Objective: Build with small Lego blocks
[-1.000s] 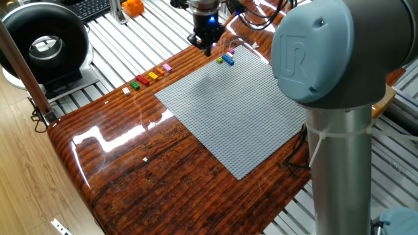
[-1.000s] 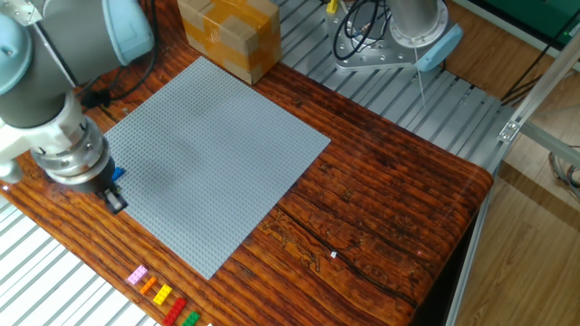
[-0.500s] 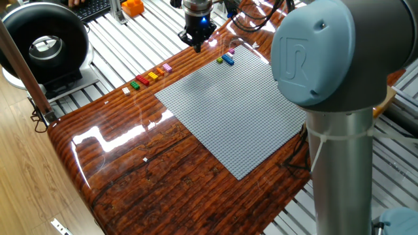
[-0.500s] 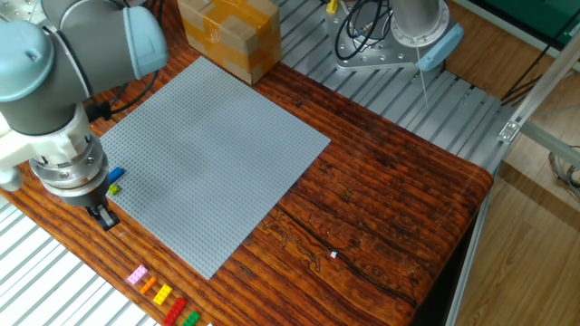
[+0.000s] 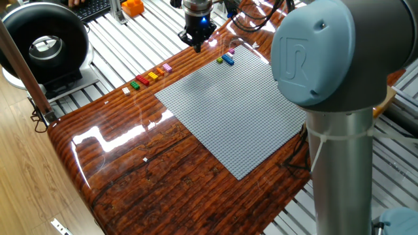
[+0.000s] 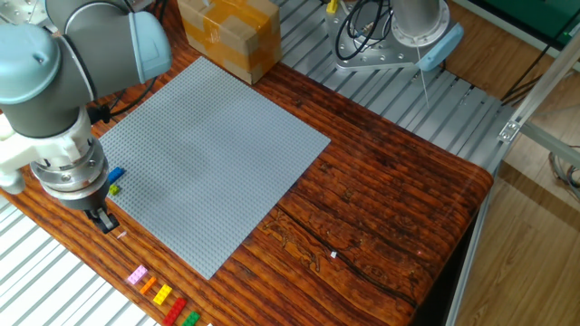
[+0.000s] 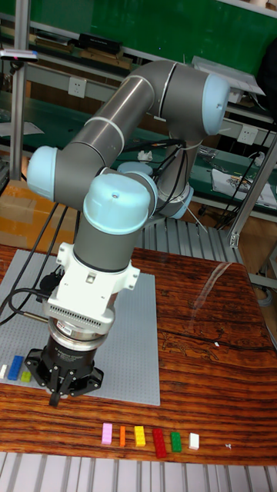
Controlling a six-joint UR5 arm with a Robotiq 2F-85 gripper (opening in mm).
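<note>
Several small Lego blocks lie in a row (image 5: 151, 76) (image 6: 160, 296) on the wooden table beside the grey baseplate (image 5: 235, 111) (image 6: 213, 149). In the tall view they run pink (image 7: 107, 433), orange, yellow, red, green, white (image 7: 194, 440). A blue block (image 6: 116, 174) (image 7: 17, 364) and a green one (image 6: 113, 189) (image 7: 26, 376) sit at the baseplate's edge (image 5: 226, 59). My gripper (image 5: 198, 45) (image 6: 105, 221) (image 7: 56, 397) hangs just off that edge, between the placed blocks and the row. Its fingers are close together and nothing shows between them.
A cardboard box (image 6: 228, 32) stands beyond the baseplate's far corner. The arm's big elbow (image 5: 330, 52) fills the right of one fixed view. A black round device (image 5: 44, 46) and an orange object (image 5: 132, 6) sit on the slatted bench past the table.
My gripper has moved off the blocks at the baseplate's edge toward the loose row. The green block still shows beside the blue one.
</note>
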